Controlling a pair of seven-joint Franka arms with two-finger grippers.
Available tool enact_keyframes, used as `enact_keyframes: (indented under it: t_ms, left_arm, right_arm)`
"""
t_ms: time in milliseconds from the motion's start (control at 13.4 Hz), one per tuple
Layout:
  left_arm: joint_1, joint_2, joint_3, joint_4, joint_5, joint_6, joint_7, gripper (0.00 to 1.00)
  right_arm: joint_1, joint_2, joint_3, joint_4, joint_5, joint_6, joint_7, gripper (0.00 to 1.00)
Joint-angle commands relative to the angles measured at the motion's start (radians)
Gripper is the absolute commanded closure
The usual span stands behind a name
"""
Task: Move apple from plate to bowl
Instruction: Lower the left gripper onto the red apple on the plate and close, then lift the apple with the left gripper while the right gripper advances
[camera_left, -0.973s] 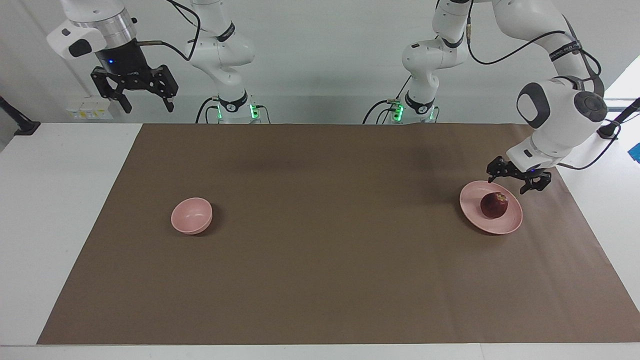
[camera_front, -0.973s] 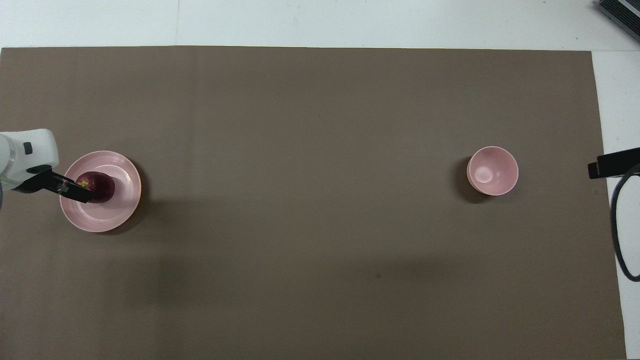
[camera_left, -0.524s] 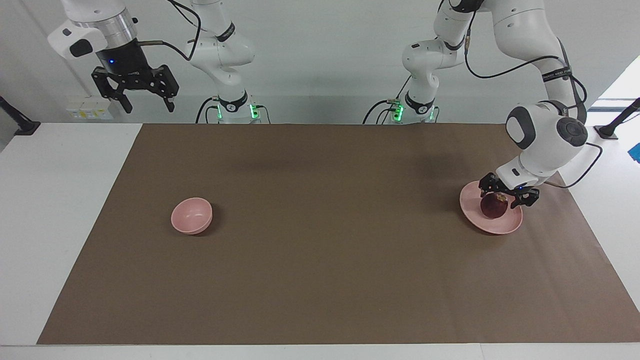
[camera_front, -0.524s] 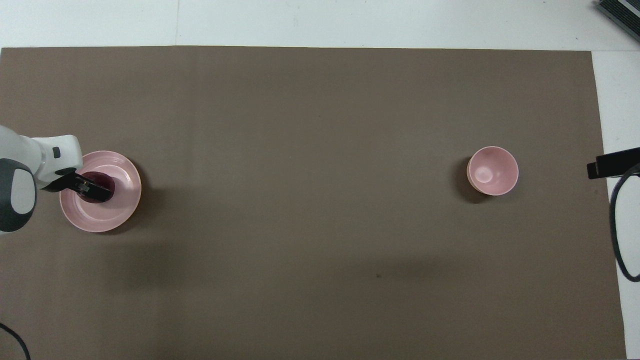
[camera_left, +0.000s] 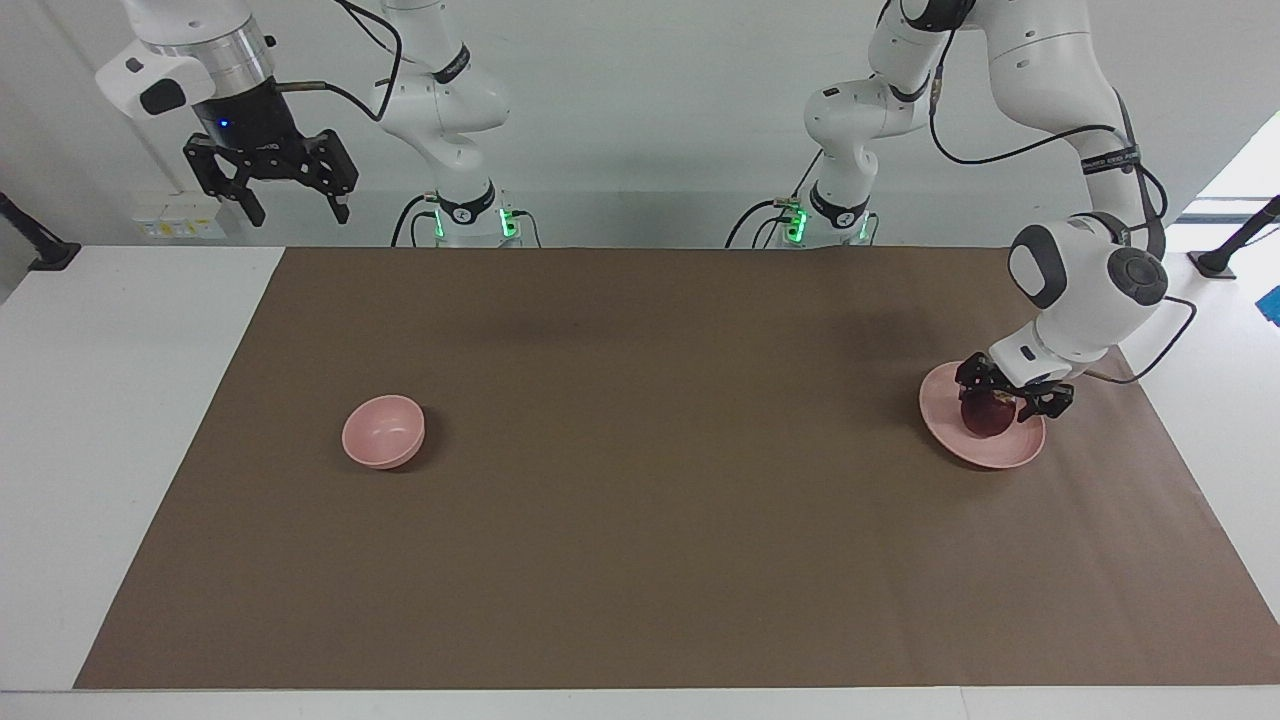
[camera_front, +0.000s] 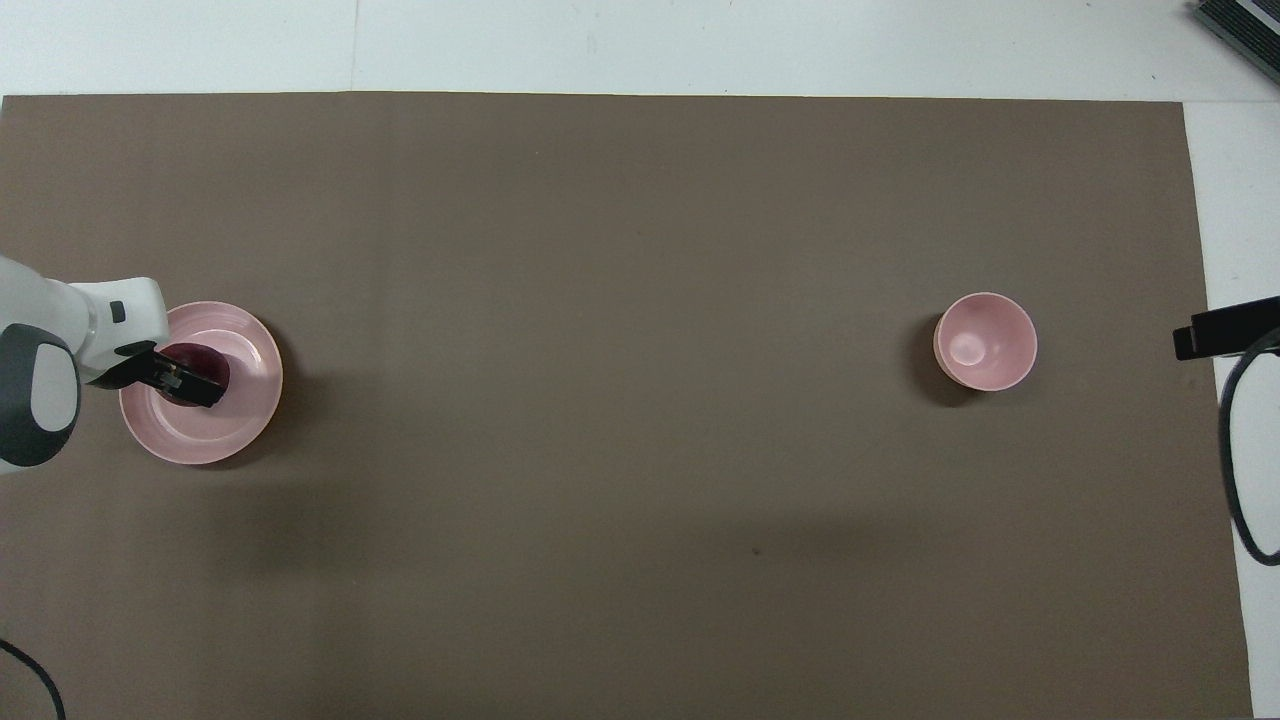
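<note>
Dark red, the small round apple (camera_left: 988, 419) sits on the flat pale pink plate (camera_left: 960, 438) near the desk's left-arm end. The left gripper (camera_left: 1008, 399) straddles it, fingers spread, unclenched, ready to grasp. The small deep pink bowl (camera_left: 383, 431) waits well apart. The right gripper (camera_left: 296, 212) waits aloft, fingers released.

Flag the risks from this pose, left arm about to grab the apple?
1. The left gripper, open around the apple, sits low over the plate; closing off-centre could roll the round apple away.
2. The bowl is small and lies at the right arm's end, so the carry is long.
</note>
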Motion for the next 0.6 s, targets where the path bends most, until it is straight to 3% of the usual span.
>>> enact_keyframes:
  t_ms: [0, 150, 224, 299, 374, 524]
  left_arm:
    - [0.015, 0.009, -0.009, -0.028, 0.019, 0.051, 0.013, 0.0]
    - [0.015, 0.013, -0.009, -0.027, 0.019, 0.066, 0.012, 0.05]
    - [0.015, 0.014, -0.009, -0.027, 0.019, 0.075, 0.004, 0.19]
    - [0.015, 0.014, -0.009, -0.025, 0.019, 0.077, 0.005, 0.51]
    - [0.018, 0.016, -0.009, -0.019, 0.018, 0.077, -0.002, 0.97]
    - [0.01, 0.02, -0.01, -0.001, 0.018, 0.072, 0.008, 1.0]
  right_arm:
    - [-0.003, -0.028, 0.01, -0.031, 0.007, -0.009, 0.007, 0.0]
    - [0.005, -0.036, 0.013, -0.039, 0.008, -0.021, 0.004, 0.0]
    - [0.007, -0.046, 0.014, -0.053, 0.01, -0.021, 0.004, 0.0]
    - [0.008, -0.059, 0.014, -0.077, 0.033, -0.017, 0.005, 0.0]
    - [0.005, -0.065, 0.014, -0.1, 0.074, -0.014, 0.007, 0.0]
    - [0.007, -0.06, 0.014, -0.16, 0.099, 0.024, 0.008, 0.0]
